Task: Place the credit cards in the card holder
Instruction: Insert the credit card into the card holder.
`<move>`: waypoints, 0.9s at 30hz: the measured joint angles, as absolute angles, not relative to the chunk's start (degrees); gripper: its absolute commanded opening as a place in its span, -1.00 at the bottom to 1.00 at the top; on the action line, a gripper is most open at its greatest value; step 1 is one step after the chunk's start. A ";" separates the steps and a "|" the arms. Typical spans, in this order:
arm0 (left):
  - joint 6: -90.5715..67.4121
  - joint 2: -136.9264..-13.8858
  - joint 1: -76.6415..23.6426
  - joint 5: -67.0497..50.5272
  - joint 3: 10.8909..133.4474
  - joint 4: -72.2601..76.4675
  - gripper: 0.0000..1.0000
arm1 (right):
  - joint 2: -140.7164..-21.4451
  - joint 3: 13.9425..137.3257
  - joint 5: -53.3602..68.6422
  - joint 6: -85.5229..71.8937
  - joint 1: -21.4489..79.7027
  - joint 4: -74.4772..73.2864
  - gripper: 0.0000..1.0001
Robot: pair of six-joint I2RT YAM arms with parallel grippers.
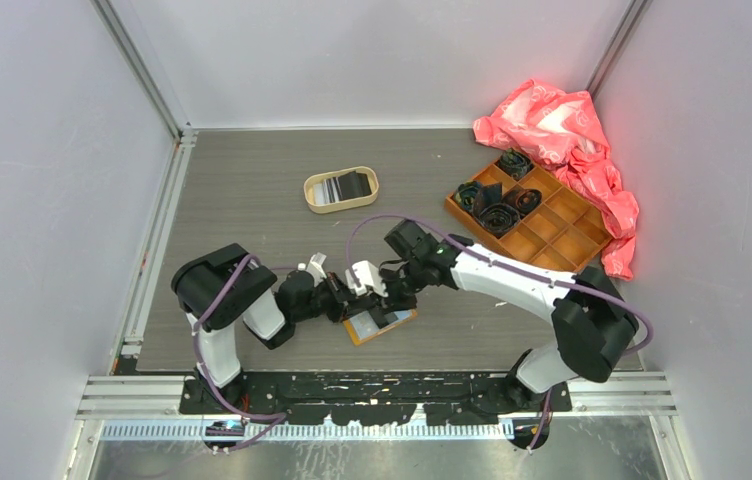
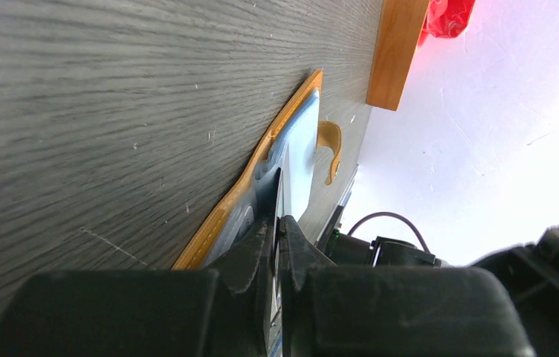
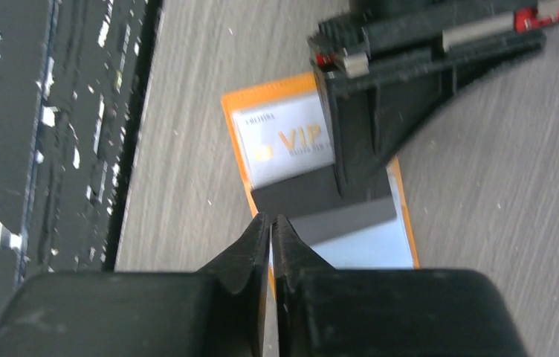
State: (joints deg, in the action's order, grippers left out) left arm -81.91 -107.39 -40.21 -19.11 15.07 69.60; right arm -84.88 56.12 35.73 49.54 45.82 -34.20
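Closest to the left wrist lens, the left gripper (image 2: 278, 234) is pinched tight on a thin black card (image 2: 282, 190) seen edge-on. The card's far end meets the open orange-tan folding card holder (image 2: 221, 216), which lies flat on the grey wood-grain table (image 2: 113, 111). Just right of it, the right gripper (image 3: 270, 223) is above the holder's far edge, fingers almost touching and gripping nothing. Only the left wrist view shows the holder's snap tab (image 2: 328, 145) curling up. Only the right wrist view shows a silver card lettered VIP (image 3: 284, 141) in the holder, beside a pale blue card (image 3: 369, 245). Overhead, an oval tan tray (image 1: 308, 192) sits well apart.
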 measured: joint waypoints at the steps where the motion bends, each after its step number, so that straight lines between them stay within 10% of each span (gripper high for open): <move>1: -81.93 -107.39 -40.21 -19.11 15.07 69.60 -0.87 | -84.88 56.01 35.40 48.36 47.11 -33.01 -0.86; 27: -82.50 -110.15 -40.18 -20.16 15.09 73.56 -0.85 | -92.64 54.81 12.84 43.46 62.63 -20.75 -0.95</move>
State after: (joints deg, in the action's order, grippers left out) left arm -82.50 -110.15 -40.18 -20.16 15.09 73.56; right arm -92.64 54.81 12.84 43.46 62.63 -20.75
